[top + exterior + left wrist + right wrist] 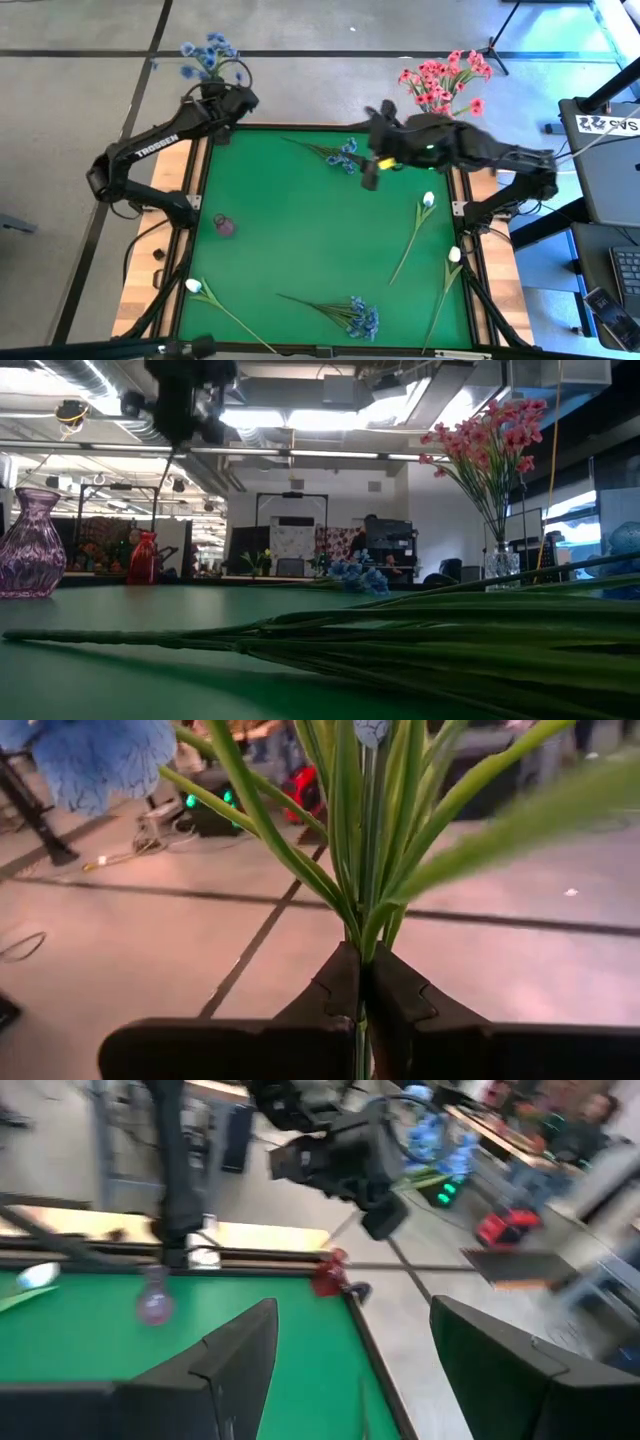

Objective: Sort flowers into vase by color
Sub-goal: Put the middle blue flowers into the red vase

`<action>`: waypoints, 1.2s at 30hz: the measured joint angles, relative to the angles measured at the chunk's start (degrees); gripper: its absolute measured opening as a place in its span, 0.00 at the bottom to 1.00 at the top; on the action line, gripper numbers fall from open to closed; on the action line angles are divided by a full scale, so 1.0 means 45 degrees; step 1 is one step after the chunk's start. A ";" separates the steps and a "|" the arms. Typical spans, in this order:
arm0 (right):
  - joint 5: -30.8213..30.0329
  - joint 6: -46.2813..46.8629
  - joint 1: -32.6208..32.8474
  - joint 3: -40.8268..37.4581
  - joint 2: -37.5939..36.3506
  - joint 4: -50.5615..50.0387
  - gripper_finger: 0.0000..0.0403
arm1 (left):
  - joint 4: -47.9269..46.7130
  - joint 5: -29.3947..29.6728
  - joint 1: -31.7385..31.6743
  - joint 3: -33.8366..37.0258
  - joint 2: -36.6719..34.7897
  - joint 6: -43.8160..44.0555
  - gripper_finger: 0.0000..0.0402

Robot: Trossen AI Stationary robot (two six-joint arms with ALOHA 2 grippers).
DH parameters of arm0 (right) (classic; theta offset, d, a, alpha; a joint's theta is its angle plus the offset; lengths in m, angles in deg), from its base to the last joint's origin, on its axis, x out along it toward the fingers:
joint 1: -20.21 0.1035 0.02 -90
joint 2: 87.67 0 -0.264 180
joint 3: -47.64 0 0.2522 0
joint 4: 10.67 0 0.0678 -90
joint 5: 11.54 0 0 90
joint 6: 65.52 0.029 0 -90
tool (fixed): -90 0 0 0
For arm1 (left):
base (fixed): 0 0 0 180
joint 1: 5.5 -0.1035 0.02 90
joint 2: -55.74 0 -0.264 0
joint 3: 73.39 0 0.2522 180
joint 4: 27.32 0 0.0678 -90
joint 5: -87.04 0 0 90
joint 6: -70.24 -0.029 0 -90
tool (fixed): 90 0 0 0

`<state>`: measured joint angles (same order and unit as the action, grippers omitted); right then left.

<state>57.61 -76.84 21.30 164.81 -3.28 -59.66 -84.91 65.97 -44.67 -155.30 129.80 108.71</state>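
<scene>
My left gripper (pixel 214 88) is up over the table's far left corner, shut on a blue flower (pixel 205 55) whose blooms reach out past the far edge. In the low view a red vase (pixel 143 557) stands under that gripper (pixel 185 405). My right gripper (pixel 371 175) hangs open above the table's far middle, close to a blue flower (pixel 335 152) that lies flat on the green mat. Another blue flower (pixel 350 315) lies near the front edge. White flowers (pixel 428 200) (pixel 455 255) (pixel 193 286) lie flat on the mat. Pink flowers (pixel 445 85) stand in a clear vase (pixel 497 565). My left gripper pinches the blue flower's thin stem (pixel 362 982) between its two fingers, just below where the long green leaves (pixel 340 850) fan out. The fingers lie across the stem. The flower is lifted clear of the table, with its blue blooms (pixel 100 760) beyond the fingertips.
A small purple vase (pixel 224 224) stands on the mat's left half, and shows large at the left of the low view (pixel 30 545). The mat's middle (pixel 320 240) is bare. A wooden rim (pixel 160 250) borders the table on the left.
</scene>
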 joint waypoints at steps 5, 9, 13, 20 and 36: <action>-0.0714 0.1144 -0.0003 0.0000 0.0753 0.0285 0.65 | 0.3766 -0.0218 -0.1589 0.1742 -0.0048 -0.1685 0.00; -0.1349 0.1813 0.0002 -0.0005 0.0901 0.0258 0.65 | 0.6754 -0.0733 -0.2386 0.2870 -0.0045 -0.3474 0.00; -0.2411 0.1647 -0.0067 -0.0005 0.0882 0.0458 0.65 | 0.8857 -0.1552 -0.2744 0.3537 -0.0066 -0.4590 0.00; -0.2324 0.1034 -0.1144 0.0000 0.0882 0.1289 0.65 | 0.9934 -0.1668 -0.2824 0.3809 -0.0057 -0.5866 0.01; -0.0444 0.0686 -0.2448 0.0000 0.0882 0.1863 0.65 | 1.1055 -0.4258 -0.3562 0.4018 -0.0048 -0.8712 0.01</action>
<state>55.61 -73.75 10.29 164.81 0.69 -51.28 -35.16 46.81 -60.70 -137.21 129.59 69.51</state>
